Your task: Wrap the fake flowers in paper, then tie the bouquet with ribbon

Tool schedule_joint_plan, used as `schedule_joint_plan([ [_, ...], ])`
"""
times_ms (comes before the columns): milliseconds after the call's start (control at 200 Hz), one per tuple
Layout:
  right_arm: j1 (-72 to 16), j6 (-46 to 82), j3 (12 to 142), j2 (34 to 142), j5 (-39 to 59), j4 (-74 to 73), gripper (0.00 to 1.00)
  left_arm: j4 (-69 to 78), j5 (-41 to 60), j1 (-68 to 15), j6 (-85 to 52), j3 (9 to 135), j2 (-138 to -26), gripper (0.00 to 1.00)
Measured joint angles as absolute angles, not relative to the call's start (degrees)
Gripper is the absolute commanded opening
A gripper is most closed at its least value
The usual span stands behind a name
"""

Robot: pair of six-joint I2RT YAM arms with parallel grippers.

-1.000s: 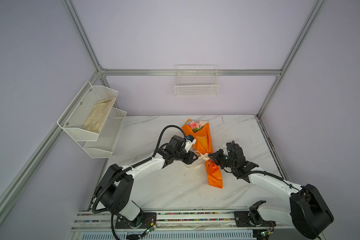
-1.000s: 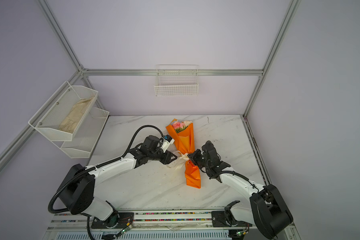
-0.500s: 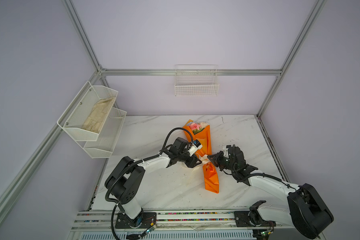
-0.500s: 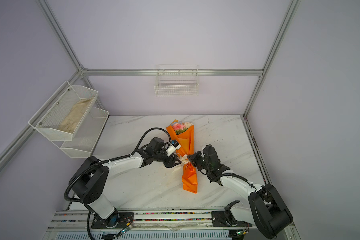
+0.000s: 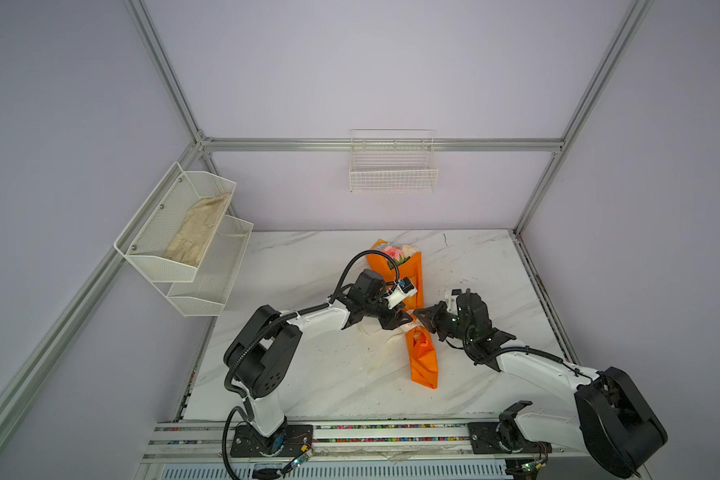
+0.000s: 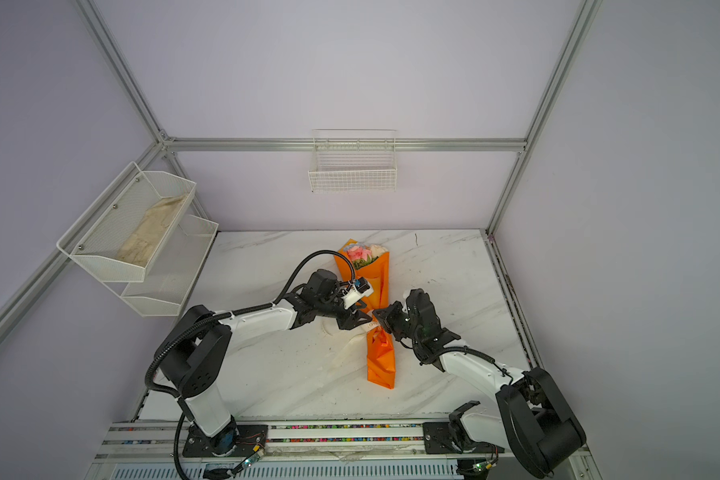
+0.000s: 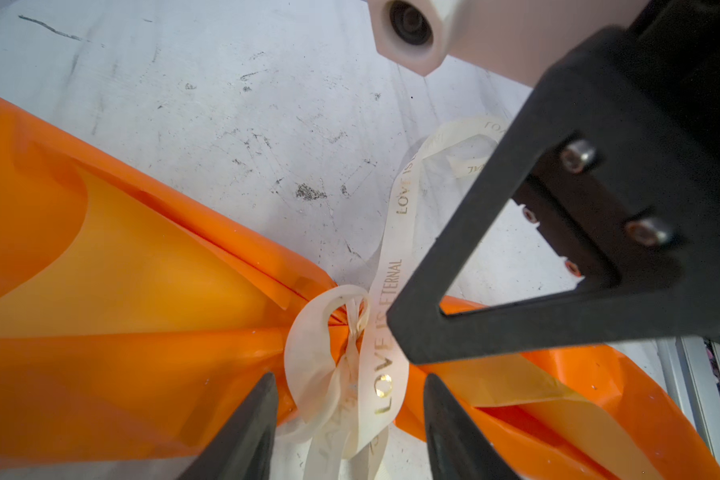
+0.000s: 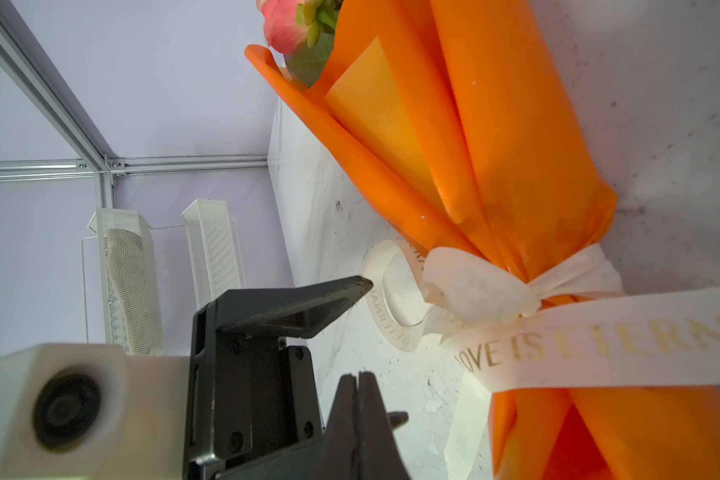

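Left tool (image 7: 348, 376), as we see it, stands spread astride the cream ribbon (image 7: 395, 270) knotted round the orange bouquet (image 8: 516, 145) on the tabletop (image 7: 267, 124); our right tool (image 8: 356, 376) is clenched, empty.

Place: robotics lab test cell.
Enclosure: lilac panels (image 5: 371, 62), aluminium framing (image 5: 383, 144).
Bench: marble-look tabletop (image 5: 308, 257); left arm (image 5: 316, 322), right arm (image 5: 533, 368) on a front rail (image 5: 391, 436).
Fittings: wire basket (image 5: 393, 180), mesh shelves (image 5: 163, 268).

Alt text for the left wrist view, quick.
A glossy orange paper-wrapped bouquet lies on a white marble table, cinched by a cream ribbon printed LOVE IS ETERNAL. The open left hand straddles the knot; the right hand points at it.
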State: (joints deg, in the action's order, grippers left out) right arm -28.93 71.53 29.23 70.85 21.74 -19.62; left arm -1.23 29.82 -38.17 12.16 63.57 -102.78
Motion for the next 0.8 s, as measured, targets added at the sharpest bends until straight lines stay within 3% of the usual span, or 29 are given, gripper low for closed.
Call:
schedule_joint_plan([
  [800, -28.9, 71.2, 29.2, 70.0, 18.8, -15.0, 0.09, -10.9, 29.7, -38.2, 13.3, 72.8, -110.8, 0.37],
])
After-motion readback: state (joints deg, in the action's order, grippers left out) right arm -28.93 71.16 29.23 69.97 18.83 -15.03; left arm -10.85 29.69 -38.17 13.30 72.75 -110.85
